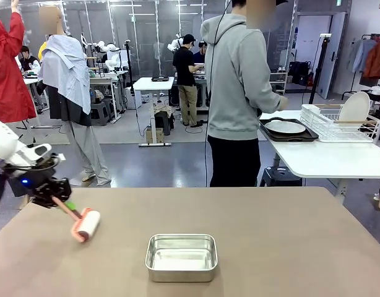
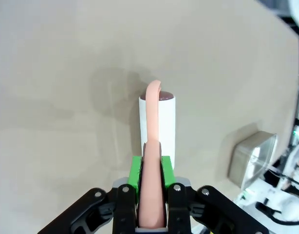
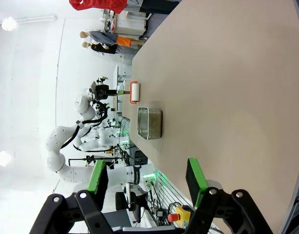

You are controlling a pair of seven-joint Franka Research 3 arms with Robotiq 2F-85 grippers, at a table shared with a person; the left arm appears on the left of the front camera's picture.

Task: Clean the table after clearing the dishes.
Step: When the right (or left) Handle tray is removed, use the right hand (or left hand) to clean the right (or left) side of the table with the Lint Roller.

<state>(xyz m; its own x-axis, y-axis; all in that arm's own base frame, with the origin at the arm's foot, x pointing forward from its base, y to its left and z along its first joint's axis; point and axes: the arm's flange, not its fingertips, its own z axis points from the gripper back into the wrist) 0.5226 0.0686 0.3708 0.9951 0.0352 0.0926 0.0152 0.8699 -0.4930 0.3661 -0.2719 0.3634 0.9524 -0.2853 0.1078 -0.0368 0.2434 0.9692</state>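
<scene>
One roller (image 1: 86, 224) sits near the table's (image 1: 289, 241) left edge, its handle clamped in the left gripper (image 1: 65, 206). One steel pan (image 1: 181, 257) stands by the near edge. The right gripper's (image 3: 145, 168) jaws stand apart, empty.

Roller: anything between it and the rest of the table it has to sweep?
Yes. The left gripper holds the roller at the left side of the table; a steel pan sits to its right, mid-table near the robot's edge. A sweep along that near strip would likely meet it.
</scene>
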